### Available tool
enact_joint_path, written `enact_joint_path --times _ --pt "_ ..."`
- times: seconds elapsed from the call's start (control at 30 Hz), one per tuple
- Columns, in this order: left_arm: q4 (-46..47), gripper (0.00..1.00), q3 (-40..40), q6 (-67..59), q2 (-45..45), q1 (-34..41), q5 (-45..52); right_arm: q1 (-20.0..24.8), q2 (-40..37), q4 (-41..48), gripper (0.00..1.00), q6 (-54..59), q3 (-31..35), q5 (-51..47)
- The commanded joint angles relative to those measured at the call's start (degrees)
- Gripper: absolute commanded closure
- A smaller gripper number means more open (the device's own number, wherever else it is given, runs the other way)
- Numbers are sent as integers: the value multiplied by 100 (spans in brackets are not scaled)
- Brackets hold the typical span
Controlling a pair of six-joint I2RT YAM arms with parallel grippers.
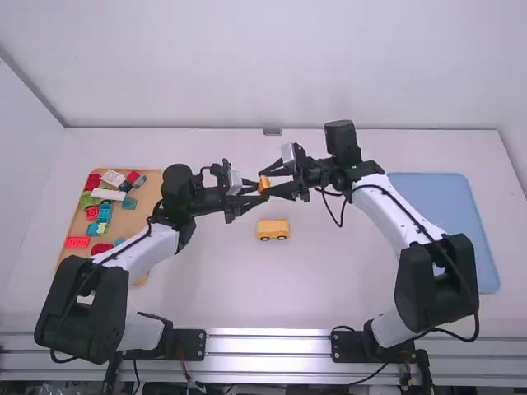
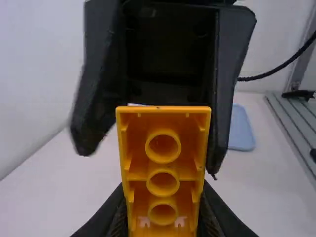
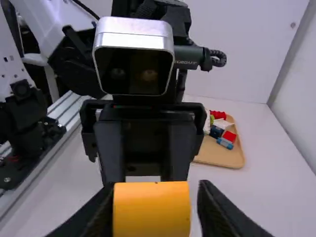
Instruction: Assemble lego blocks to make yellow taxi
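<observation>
1. Holding the yellow block (image 2: 163, 170) between closed fingers, the left gripper (image 1: 258, 192) exposes its hollow underside.
2. Right gripper (image 3: 155, 197): spread around the block, likely for transfer; contact is unclear.
3. Wheeled body (image 1: 273, 230): upright below both grippers, ready for stacking.

Wooden tray (image 1: 148, 192) partly behind left arm (image 1: 153, 248); orange block (image 3: 151, 210) cut off below in wrist views.

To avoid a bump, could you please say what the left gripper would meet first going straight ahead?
Probably the right gripper, which faces it with the held block between, though depth there is unclear.
</observation>
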State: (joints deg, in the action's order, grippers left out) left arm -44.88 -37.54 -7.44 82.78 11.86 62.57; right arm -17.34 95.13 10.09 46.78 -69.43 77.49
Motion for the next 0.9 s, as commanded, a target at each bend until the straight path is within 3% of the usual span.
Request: enact_joint_path --times 0.0,0.1,0.17,0.23,0.27,0.33,0.43,0.5,0.53,0.57,0.6,0.73,0.87 --pt "-76 85 11 59 -2 26 258 4 15 24 64 -22 -175 9" --pt "-114 83 11 57 -2 -2 254 2 15 125 74 133 -175 11" --pt "-138 76 11 59 -2 0 254 2 15 138 83 142 -175 4" --pt "-136 48 11 57 -2 22 256 4 15 138 90 149 -175 15" --pt "-127 23 11 59 -2 -7 254 4 15 125 93 144 -175 -35" --pt "-96 1 11 59 -2 -22 251 11 13 122 93 142 -177 -221" --pt "70 1 11 59 -2 -15 59 146 4 -2 93 -337 -188 -1064" --pt "339 1 11 55 -2 4 -328 247 -44 13 93 -879 -188 -2116" --pt "608 1 11 35 -2 4 -702 289 -118 264 93 -1062 -188 -3097" --pt "634 1 11 33 -2 4 -739 291 -125 295 93 -1062 -188 -3198" --pt "837 1 11 9 -2 4 -1023 317 -190 586 93 -1049 -188 -3899" --pt "1200 1 11 -4 -2 4 -1696 356 -219 1639 91 -378 -186 -5608" --pt "1231 1 11 -7 -2 -2 -1853 216 -195 2767 89 503 -181 -6511"
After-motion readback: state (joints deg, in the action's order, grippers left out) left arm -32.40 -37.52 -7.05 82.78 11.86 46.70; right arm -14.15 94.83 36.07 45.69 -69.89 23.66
